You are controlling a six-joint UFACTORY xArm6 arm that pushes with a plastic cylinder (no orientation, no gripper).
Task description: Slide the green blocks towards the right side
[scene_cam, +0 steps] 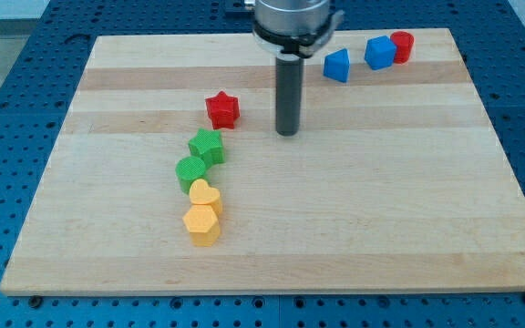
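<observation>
A green star block (207, 146) and a green round block (190, 171) lie touching, left of the board's middle. My tip (287, 133) rests on the board to the right of the green star block, well apart from it. A red star block (222, 109) lies to the tip's left and a little toward the view's top.
A yellow heart block (205, 196) and a yellow hexagon block (201, 224) touch just below the green round block. Two blue blocks (336, 66) (379, 52) and a red cylinder (401, 46) sit at the view's top right. The wooden board (381, 210) ends on all sides.
</observation>
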